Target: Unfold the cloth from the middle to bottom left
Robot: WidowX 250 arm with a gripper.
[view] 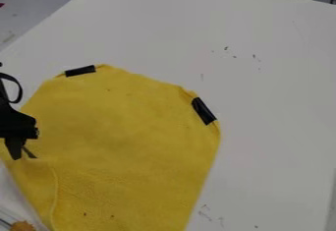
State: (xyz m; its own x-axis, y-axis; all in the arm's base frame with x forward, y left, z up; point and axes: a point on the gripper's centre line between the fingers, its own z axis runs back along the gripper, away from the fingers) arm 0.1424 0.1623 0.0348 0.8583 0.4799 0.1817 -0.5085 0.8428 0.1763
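The yellow cloth (131,136) lies on the tabletop (275,102), nearer its left edge than its right, with black strips (80,71) at its far side and right. The gripper (25,158) is over the cloth's left part, its tips a little apart; I make out nothing pinched between them. A curved ridge (55,195) toward the near left looks like the fold to work on. Best to take just the upper layer by its free edge, since a deep bite could drag the whole cloth. Lift low, draw toward the tabletop's near left, and release short of the orange thing (23,226).
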